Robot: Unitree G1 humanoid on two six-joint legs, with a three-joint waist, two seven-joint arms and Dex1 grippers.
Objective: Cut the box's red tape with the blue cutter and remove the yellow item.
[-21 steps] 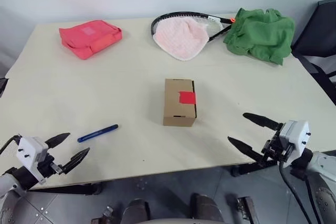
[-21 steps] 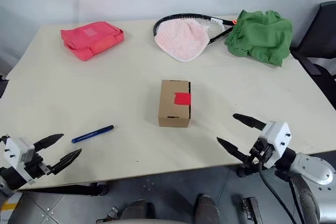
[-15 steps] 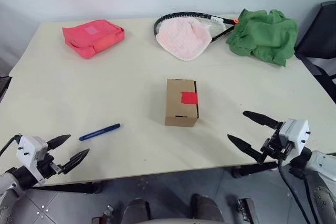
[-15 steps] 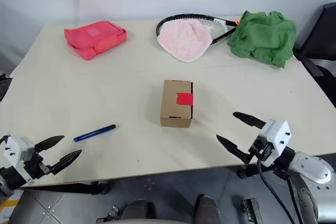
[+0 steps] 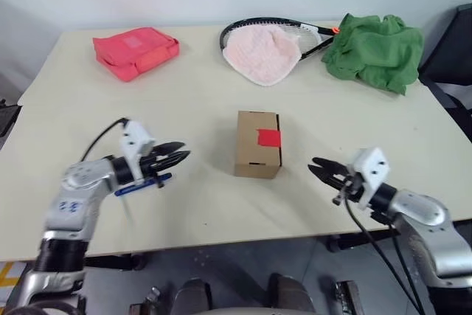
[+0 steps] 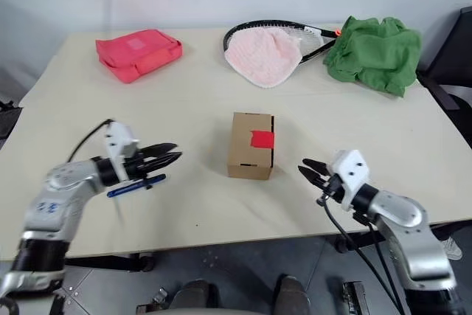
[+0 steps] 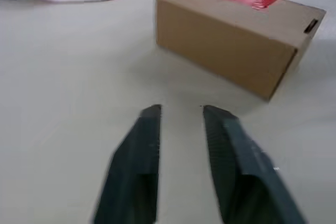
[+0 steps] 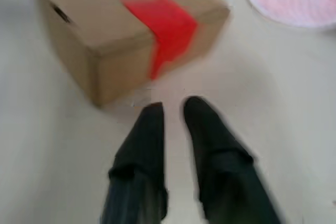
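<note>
Left gripper [image 5: 177, 157]: black fingers nearly together with a narrow gap, holding nothing, hovering above the slim blue pen-shaped cutter [image 5: 144, 183], which lies flat on the cream table [image 5: 184, 101]. Right gripper [image 5: 318, 167]: fingers closed, empty, pointing toward the small brown cardboard box [image 5: 257, 144]. Box sits mid-table between both grippers, apart from each. Bright red strip of tape [image 5: 268, 137] runs over its top edge on the right gripper's side.

around the one box [image 5: 257, 144] lie one blue cutter [image 5: 143, 184], one pink pouch [image 5: 136, 52], one racket [image 5: 304, 32], two cloths [image 5: 262, 51].
</note>
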